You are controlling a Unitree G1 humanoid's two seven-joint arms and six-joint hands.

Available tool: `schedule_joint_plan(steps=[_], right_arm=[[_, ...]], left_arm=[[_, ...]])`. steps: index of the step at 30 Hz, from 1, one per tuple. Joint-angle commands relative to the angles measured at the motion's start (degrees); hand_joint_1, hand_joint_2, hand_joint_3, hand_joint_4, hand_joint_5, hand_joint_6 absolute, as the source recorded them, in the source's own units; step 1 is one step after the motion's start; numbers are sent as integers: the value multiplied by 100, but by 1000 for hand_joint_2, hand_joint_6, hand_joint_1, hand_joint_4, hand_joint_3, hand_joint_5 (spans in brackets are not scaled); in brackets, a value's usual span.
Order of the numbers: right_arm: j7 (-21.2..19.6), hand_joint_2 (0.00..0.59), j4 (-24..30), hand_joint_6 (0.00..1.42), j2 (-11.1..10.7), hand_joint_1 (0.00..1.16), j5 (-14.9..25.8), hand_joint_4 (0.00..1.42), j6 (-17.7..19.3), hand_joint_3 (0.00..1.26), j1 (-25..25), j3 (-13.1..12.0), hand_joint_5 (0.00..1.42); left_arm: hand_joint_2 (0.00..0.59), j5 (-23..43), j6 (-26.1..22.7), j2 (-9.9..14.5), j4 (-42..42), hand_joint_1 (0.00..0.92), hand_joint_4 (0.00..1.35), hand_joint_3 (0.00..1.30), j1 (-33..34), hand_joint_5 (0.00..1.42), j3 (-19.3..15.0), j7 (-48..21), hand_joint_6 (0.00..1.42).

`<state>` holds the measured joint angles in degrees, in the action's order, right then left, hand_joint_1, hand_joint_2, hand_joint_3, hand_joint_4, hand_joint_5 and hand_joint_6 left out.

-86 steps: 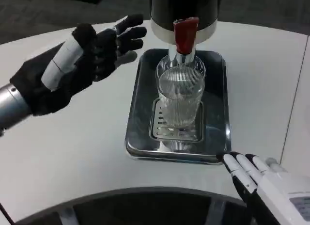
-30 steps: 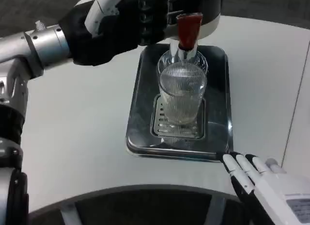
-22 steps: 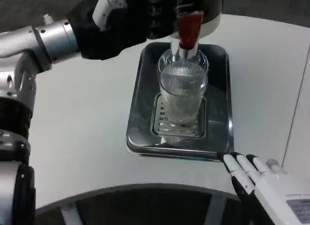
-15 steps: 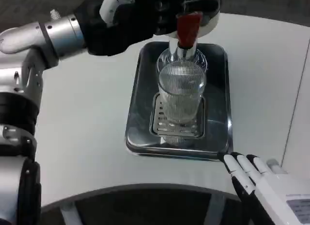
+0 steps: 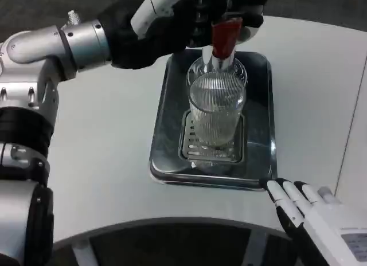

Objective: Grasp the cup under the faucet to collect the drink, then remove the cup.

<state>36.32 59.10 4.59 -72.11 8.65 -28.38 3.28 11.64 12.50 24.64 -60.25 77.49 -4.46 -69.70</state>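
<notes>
**Left hand up at the tap, cup waiting on the grate**

The cup (image 5: 215, 112) is a clear, vertically ribbed glass tumbler, upright on the slotted grate (image 5: 198, 148) in the near half of the tray (image 5: 166, 122). It stands directly below the faucet (image 5: 225, 39), whose red lever tops a shiny metal spout. Whether any drink is in it cannot be told (the ribbing scatters the light too much).

The tray is a rectangular steel pan with rounded corners and a raised rim, dull and faintly mottled inside. It sits on the smooth white desk (image 5: 103, 163). At 12 o'clock from the cup rises the dark round body of the dispenser (image 5: 248, 2) with a pale band at its base.

The left hand (image 5: 189, 16), in its black covering with a white plate on the back, is at 11 o'clock from the cup, fingers curled against the dispenser beside the lever; whether they actually grasp the lever cannot be told, as dark fingers merge with the dark body. The right hand (image 5: 309, 214) lies at 5 o'clock from the cup, just off the tray's near right corner, fingers (image 5: 285, 204) straight, slightly apart, holding nothing.

Since half a second ago the left hand has pushed farther right across the dispenser, its silver forearm (image 5: 63, 42) following. Cup, tray and right hand have stayed put.
</notes>
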Motion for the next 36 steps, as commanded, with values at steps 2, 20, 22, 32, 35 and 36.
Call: schedule_joint_plan(steps=[2,20,22,32,35,36], right_arm=[[83,333,59,0,-8,464,35,0,-259,0,238,18,0],[-236,274,-816,54,-512,461,1569,0,-1447,54,1416,-635,0],[-319,272,-921,66,-590,463,1786,0,-1536,54,1478,-689,3],[-596,259,-1142,73,-1006,470,2560,0,-1850,39,1669,-775,4],[-644,261,-1151,74,-1122,473,2658,0,-1923,37,1694,-759,4],[-654,261,-1154,74,-1150,474,2689,0,-1951,36,1702,-757,4]], left_arm=[[79,-201,443,-5,56,0,0,75,94,75,119,-101,71],[90,-394,1215,160,291,0,0,86,-28,79,318,-127,80],[91,-437,1316,176,297,0,0,86,-50,79,343,-121,78],[91,-578,1788,199,268,0,0,86,-162,79,549,-94,73],[91,-632,1977,215,266,0,0,86,-211,79,609,-69,73],[91,-649,2027,220,263,0,0,86,-221,79,620,-62,73]])
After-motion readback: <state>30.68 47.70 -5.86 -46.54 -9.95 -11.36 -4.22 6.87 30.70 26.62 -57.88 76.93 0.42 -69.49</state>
